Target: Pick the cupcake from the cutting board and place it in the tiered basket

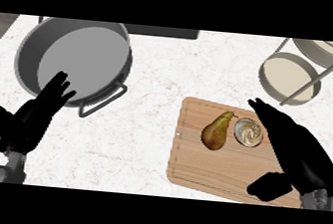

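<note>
- Cupcake (248, 131) sits beside a pear (216, 131) on the cutting board (216, 173), lower right.
- Right hand (299, 150) hovers beside it, fingers straight, holding nothing.
- Left hand (29, 117) rests released, lower left.
- Tiered basket (294, 77) stands upper right.

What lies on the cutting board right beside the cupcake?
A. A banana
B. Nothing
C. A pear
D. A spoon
C: a brown-green pear lies on the cutting board just left of the cupcake.
</note>
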